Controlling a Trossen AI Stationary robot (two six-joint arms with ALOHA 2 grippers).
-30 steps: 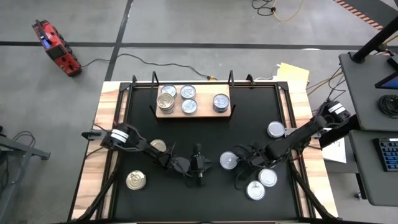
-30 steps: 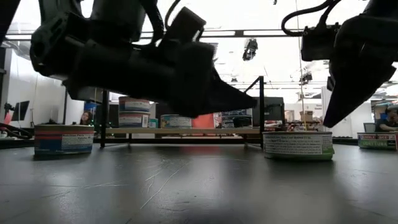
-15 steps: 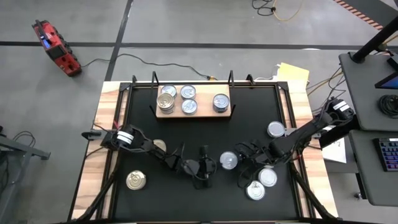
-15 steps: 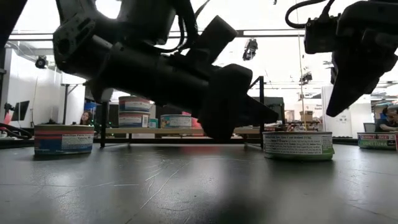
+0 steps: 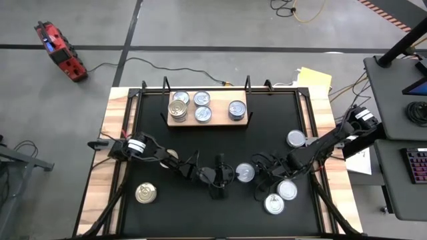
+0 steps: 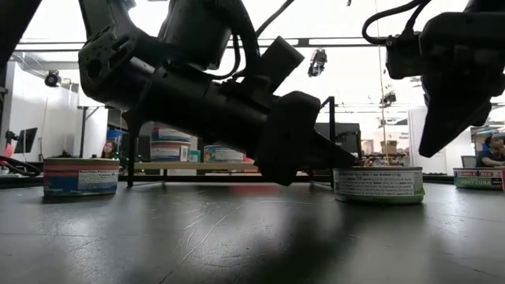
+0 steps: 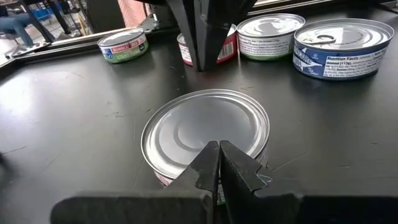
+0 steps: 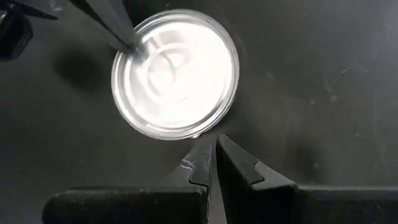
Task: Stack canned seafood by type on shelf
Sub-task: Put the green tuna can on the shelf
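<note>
A silver-topped can point(image 5: 245, 173) stands upright on the black table between my two grippers. My left gripper point(image 5: 231, 175), shut, reaches it from the table's left; its tips point(image 7: 219, 149) lie over the can's top edge. On the opposite side my right gripper point(image 8: 211, 144), shut, points steeply down with its tip just outside the rim and slightly above the can in the low view point(image 6: 430, 150). The wooden shelf point(image 5: 207, 123) at the far side carries several cans, one a two-high gold-topped stack point(image 5: 178, 110). My left gripper's shut fingertips point(image 8: 126, 45) meet the silver can at its top rim point(image 8: 132, 55) on the side toward the table's left. They slant slightly down from the left, and the can stands flat on the table. My right gripper: I cannot tell whether its tip touches the rim point(image 8: 200, 133).
Loose cans stand around: a gold-topped one point(image 5: 146, 193) near left, another point(image 5: 168, 156) partly under the left arm, and silver-topped ones point(image 5: 296, 139), point(image 5: 287, 190), point(image 5: 273, 204) on the right. Black upright posts frame the shelf point(image 5: 251, 119).
My left gripper, shut throughout, has moved toward the table's right and down until its tip reached the silver can. The can has stayed where it was. My right gripper has rolled a little in place above the can's other side.
</note>
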